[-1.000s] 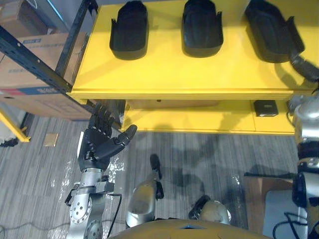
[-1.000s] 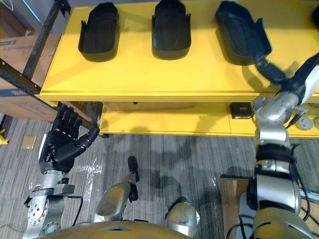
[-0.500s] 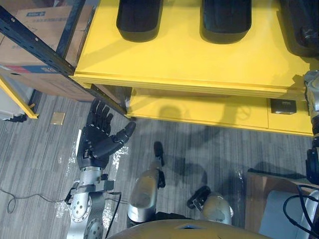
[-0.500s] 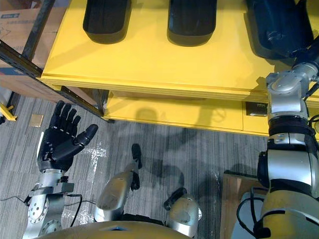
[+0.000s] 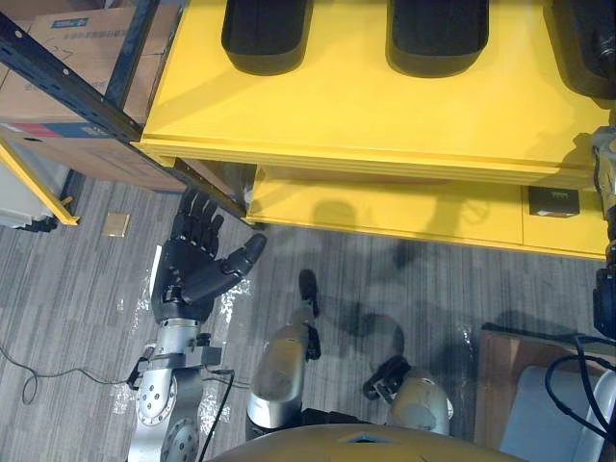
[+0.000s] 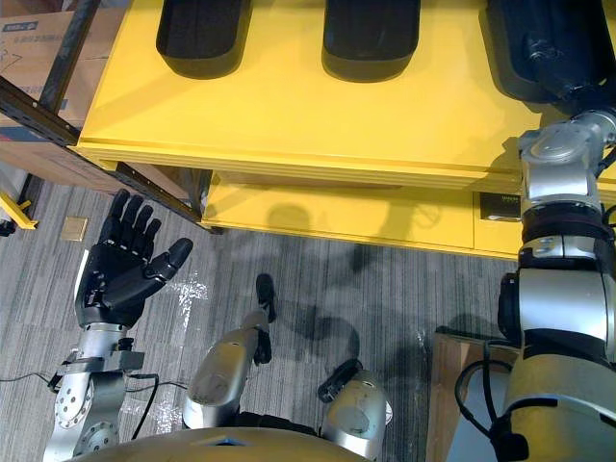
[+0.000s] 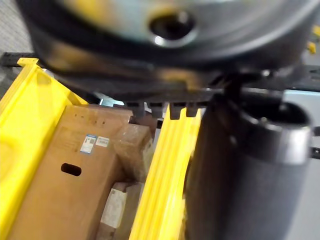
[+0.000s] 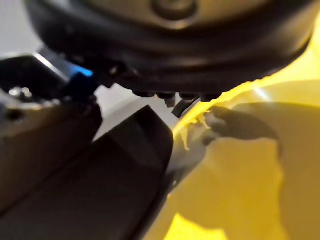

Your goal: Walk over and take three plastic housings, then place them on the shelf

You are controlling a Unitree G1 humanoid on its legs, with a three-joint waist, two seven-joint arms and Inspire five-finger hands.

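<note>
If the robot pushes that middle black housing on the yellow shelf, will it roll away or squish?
Probably neither. The middle plastic housing looks like a moulded shell, so likely stiff. It lies flat on the yellow shelf, so it should slide rather than roll. It seems hollow, so probably light for its size.

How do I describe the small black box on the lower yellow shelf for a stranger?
Start at the big yellow shelf unit: below its top board runs a lower yellow board. On it, towards the right, lies a small black box. Unlike the three large black plastic housings above, it is squarish and alone.
</note>
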